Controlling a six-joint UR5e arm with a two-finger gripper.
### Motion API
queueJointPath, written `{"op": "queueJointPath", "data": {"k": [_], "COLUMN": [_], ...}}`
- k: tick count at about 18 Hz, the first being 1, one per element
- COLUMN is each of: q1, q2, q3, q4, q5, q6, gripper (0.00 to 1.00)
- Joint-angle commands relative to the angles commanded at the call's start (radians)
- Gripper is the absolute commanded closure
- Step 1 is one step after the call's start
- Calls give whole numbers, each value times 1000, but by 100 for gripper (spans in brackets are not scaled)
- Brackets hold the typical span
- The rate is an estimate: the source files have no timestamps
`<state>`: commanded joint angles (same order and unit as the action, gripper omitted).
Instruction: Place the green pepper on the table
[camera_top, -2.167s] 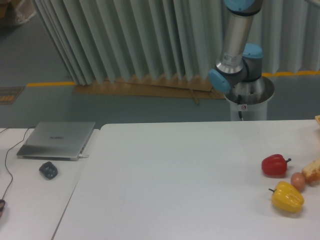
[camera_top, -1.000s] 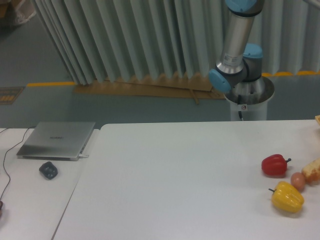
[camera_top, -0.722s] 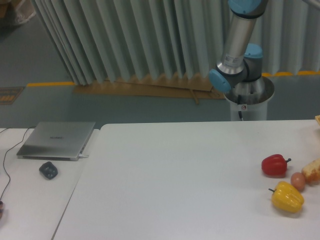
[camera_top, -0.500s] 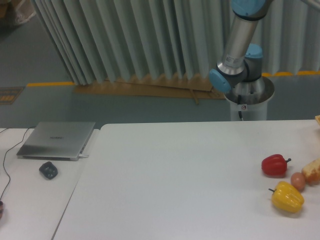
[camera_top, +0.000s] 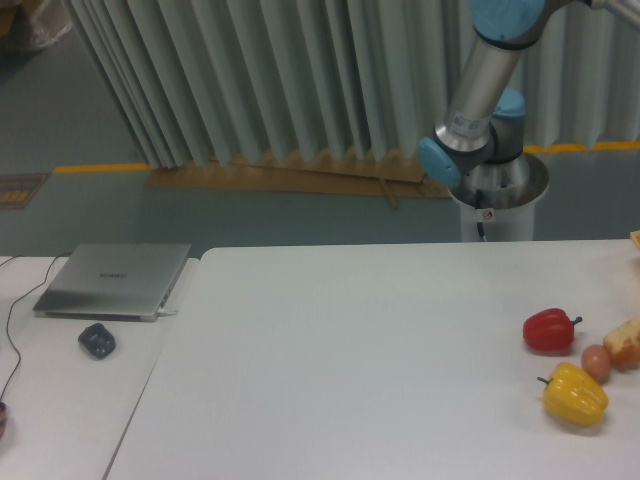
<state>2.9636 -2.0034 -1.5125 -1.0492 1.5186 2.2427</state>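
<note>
The large white table fills the lower middle and right of the camera view. No green pepper shows anywhere in the frame; it is out of view. Only the arm's base and its silver lower link show behind the table's far edge, with the link leaning up to the right and out of the top of the frame. The gripper itself is out of view.
A red pepper, a yellow pepper, a small egg-like item and a bread-like piece lie at the table's right edge. On the narrower desk at left rest a closed laptop and a dark mouse.
The arm's lower link has tilted to the right at its top, and the blue joint there has shifted right. Nothing on the table moved.
</note>
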Motion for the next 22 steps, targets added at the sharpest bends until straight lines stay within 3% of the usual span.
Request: {"op": "queueJointPath", "data": {"k": [7,22], "q1": [8,3], "q2": [-21,-67], "q3": [46,49], "q4": [6,6], "q5": [-5,0], "q6": [-3,-21], "gripper": [0,0]}}
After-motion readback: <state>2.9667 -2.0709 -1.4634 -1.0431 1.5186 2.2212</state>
